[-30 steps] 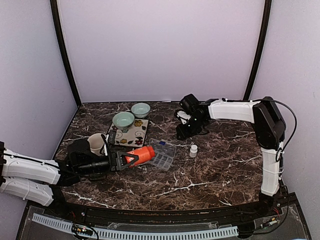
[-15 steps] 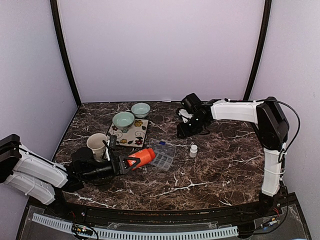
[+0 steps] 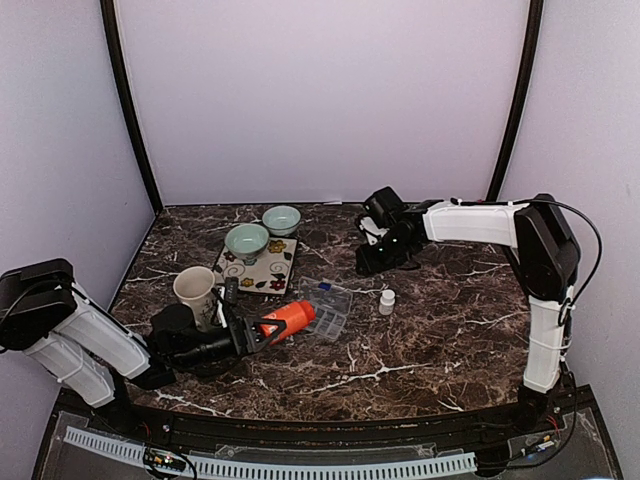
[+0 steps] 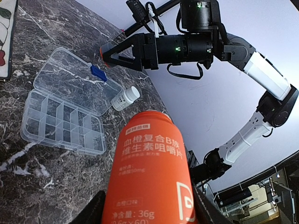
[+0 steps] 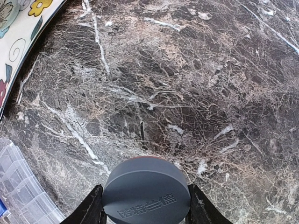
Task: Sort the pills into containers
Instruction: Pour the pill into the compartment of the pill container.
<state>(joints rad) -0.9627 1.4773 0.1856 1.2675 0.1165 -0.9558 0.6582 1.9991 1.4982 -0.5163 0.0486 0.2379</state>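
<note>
My left gripper (image 3: 258,331) is shut on an orange pill bottle (image 3: 289,317) with no cap, held low and tilted, its open end toward the clear organiser box (image 3: 326,306). In the left wrist view the bottle (image 4: 149,172) fills the foreground. The organiser (image 4: 63,123) lies open, its cells look empty, and its lid (image 4: 77,84) lies flat behind. My right gripper (image 3: 368,262) is shut on a round grey cap (image 5: 146,191), held above bare marble past the organiser. No loose pills show.
A small white bottle (image 3: 386,301) stands right of the organiser. A cream mug (image 3: 195,290) stands beside my left arm. Two pale green bowls (image 3: 247,241) (image 3: 281,218) sit at a flowered mat (image 3: 258,270) behind. The mat's edge shows in the right wrist view (image 5: 18,42).
My left arm has swung, its elbow rising at the left, and the orange bottle has shifted slightly right toward the organiser. The right gripper has barely moved.
</note>
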